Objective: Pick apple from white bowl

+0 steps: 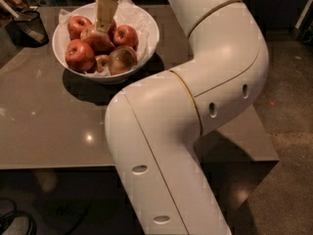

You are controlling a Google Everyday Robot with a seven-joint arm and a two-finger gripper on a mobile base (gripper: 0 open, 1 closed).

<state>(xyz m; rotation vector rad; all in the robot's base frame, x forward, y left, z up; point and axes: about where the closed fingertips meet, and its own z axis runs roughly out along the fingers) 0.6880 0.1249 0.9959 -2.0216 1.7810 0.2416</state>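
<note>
**Camera view, looking down past the robot's arm (195, 106).** You see the white bowl (154, 35) standing on the far left part of the counter (58, 126). It is lined with crumpled white paper (134, 14) that rises past its back rim.

The bowl holds a heap of red apples:
- the back apple (78, 26) lies at the far left;
- the front apple (79, 56) lies against the near left wall;
- the right apple (126, 35) lies toward the right wall;
- the middle apple (99, 42) sits on top, between the others.

Low at the front of the heap lies a dull brownish fruit (122, 59). Just beside it on the left is a smaller reddish fruit (101, 62), partly hidden.

The hand (103, 26) reaches down into the bowl from the top edge of the view, and its pale tan tip meets the top of the middle apple. You cannot tell whether the hand is wide, narrow or gripping the fruit.

A small black mesh cup (30, 26) stands on the counter to the left of the bowl, apart from it. Its contents cannot be made out.

The arm's white links fill the middle and right of the view, covering the near right part of the counter.
</note>
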